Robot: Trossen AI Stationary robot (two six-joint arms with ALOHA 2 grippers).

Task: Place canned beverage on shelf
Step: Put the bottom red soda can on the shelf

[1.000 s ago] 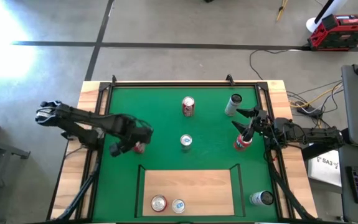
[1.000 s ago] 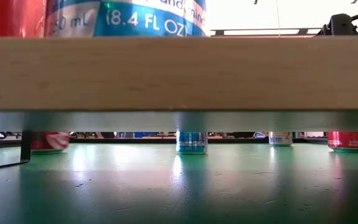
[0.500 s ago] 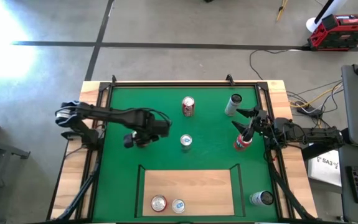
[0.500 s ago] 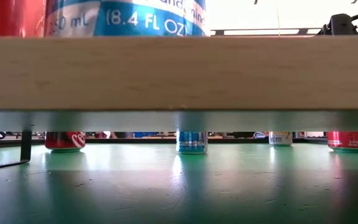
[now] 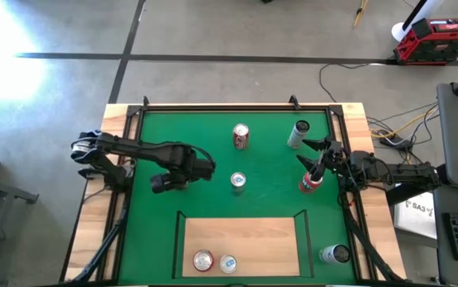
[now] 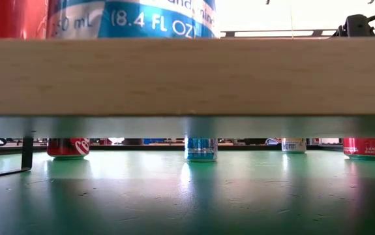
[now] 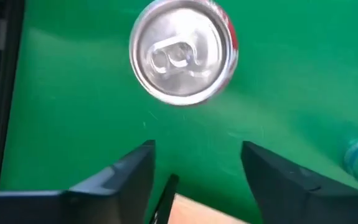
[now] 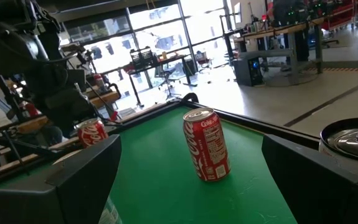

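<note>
A red can (image 7: pixel 182 59) stands upright on the green mat (image 5: pixel 213 135), left of a blue can (image 6: pixel 201 149); it shows again in the low view (image 6: pixel 68 147), and my left arm hides it from above. My left gripper (image 7: pixel 197 152) points down above the mat just near of this can, open, with only mat between its fingers. The shelf (image 5: pixel 252 235), a pale board with a black rail, lies at the near middle and holds a red can (image 5: pixel 203 260) and a blue-white can (image 5: pixel 228 261). My right gripper (image 8: pixel 191 186) waits open at the right edge.
Another red can (image 5: pixel 240 135) and a silver can (image 5: pixel 299 134) stand at the far side. A red can (image 5: pixel 311 183) is by my right gripper, and a silver can (image 5: pixel 334 254) sits at the near right. Black rails frame the mat.
My left gripper has gone toward the table's right edge, and the red can has shifted the same way, upright on the mat. Over the last half second the can has stayed where it stands.
</note>
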